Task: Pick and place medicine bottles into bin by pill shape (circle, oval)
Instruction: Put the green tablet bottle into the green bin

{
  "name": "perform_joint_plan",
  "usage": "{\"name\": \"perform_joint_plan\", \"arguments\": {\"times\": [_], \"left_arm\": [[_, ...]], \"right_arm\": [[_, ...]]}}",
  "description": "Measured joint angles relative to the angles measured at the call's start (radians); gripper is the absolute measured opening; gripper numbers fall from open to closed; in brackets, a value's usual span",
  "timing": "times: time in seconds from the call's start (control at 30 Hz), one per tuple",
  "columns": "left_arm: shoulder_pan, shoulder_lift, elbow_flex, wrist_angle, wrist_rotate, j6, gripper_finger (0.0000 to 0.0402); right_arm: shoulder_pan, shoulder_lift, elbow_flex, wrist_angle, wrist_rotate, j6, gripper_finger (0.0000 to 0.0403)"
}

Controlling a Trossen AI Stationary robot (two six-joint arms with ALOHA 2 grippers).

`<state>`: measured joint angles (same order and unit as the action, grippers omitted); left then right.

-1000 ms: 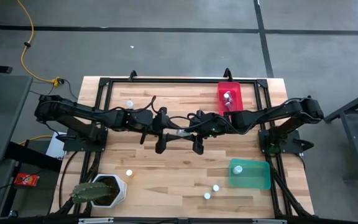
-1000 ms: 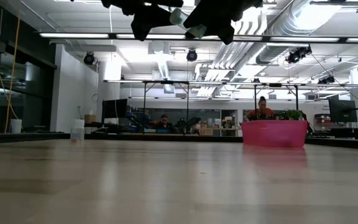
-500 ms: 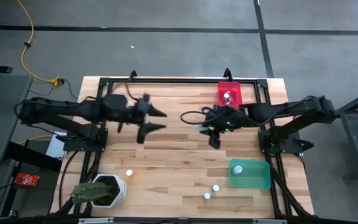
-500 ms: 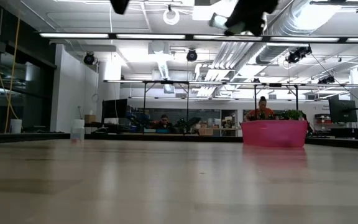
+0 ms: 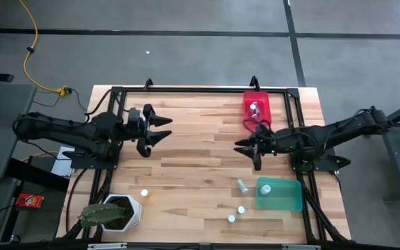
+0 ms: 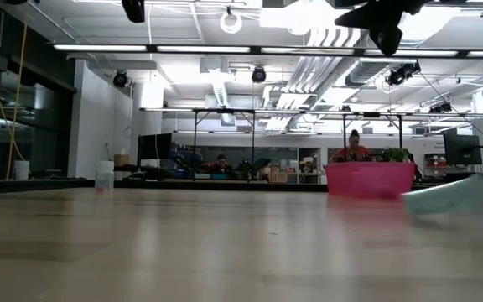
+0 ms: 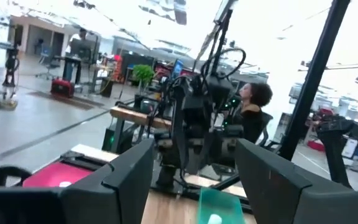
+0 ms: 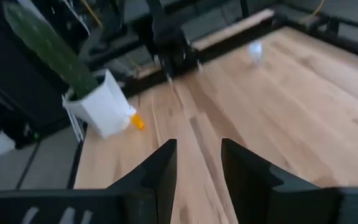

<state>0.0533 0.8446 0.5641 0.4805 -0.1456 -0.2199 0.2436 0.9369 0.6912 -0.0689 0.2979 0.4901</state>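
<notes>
My left gripper (image 5: 162,130) is open and empty, high over the table's left half; its wrist view shows wide-spread fingers (image 7: 194,180). My right gripper (image 5: 251,149) is open and empty, high over the right half (image 8: 199,168). A pale medicine bottle (image 5: 242,185) lies on its side on the wood just left of the green bin (image 5: 290,201); in the low view it is a blur (image 6: 451,197). Two more bottles (image 5: 241,209) (image 5: 231,218) stand near the front edge. One bottle (image 5: 144,194) stands by the plant pot.
The red bin (image 5: 261,97) at the far right holds bottles; the green bin holds one (image 5: 266,187). A white pot with a cactus (image 5: 117,212) stands at the near left corner. A black frame (image 5: 186,90) runs along the table's edges. People sit in the room beyond (image 6: 355,144).
The two grippers stood close together over the table's middle with a pale bottle between them. My left gripper drew back toward the left edge, empty. My right gripper carried the bottle toward the right edge and let it go; the bottle fell beside the green bin.
</notes>
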Motion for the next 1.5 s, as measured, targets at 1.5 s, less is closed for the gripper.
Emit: {"name": "perform_joint_plan", "arguments": {"times": [1.5], "left_arm": [[-0.002,0.0,-0.008,-0.013,-0.041,-0.013,0.0213]], "right_arm": [[0.093,0.787,0.766,-1.174,-0.477,-0.819,0.0255]]}}
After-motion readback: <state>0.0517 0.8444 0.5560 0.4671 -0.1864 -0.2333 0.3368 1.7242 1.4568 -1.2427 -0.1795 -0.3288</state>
